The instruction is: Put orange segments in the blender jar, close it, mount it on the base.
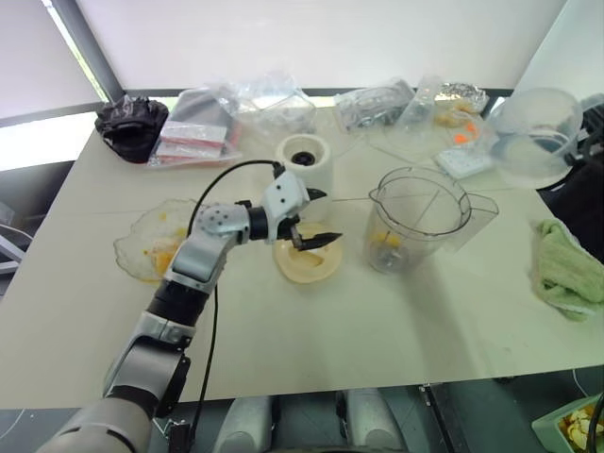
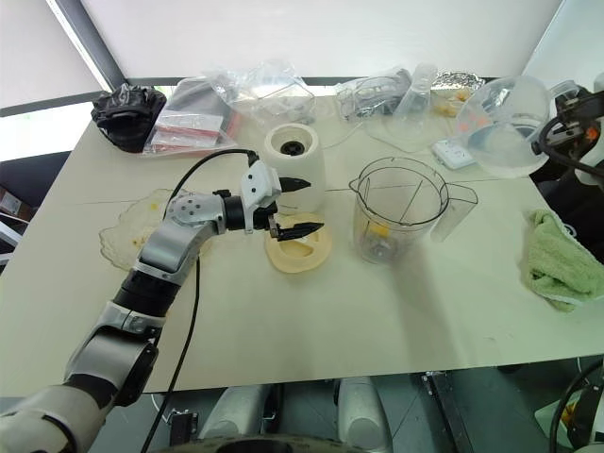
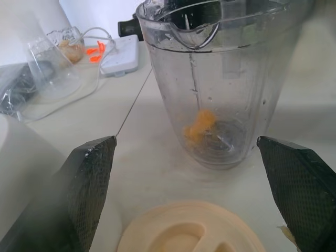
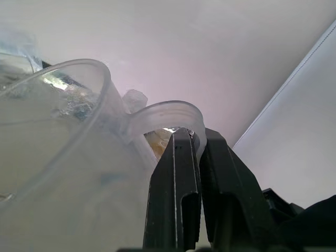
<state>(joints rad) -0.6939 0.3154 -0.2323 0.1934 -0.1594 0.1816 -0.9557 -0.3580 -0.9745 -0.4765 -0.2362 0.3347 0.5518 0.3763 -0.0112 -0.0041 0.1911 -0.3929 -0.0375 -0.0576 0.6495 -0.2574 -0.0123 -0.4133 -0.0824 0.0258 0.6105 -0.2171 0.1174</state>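
The clear blender jar point(image 1: 420, 215) stands open and upright at mid-table, with an orange segment point(image 3: 199, 125) lying by the blade at its bottom. More orange segments point(image 1: 160, 257) lie in the crinkled glass bowl point(image 1: 132, 247) at the left. The cream-white base point(image 1: 304, 162) stands behind the flat cream-yellow lid point(image 1: 307, 261). My left gripper point(image 1: 327, 217) hovers open well above the lid, pointing toward the jar, nothing between its fingers point(image 3: 92, 178). My right gripper point(image 4: 191, 137) is shut on the loop handle of a clear plastic jug point(image 2: 505, 123), held up at the far right.
Clear bags and plastic containers point(image 1: 274, 109) crowd the table's back edge, beside a black bag point(image 1: 132, 125). A white power strip point(image 1: 462, 160) lies behind the jar. A green towel point(image 1: 566, 269) sits at the right edge.
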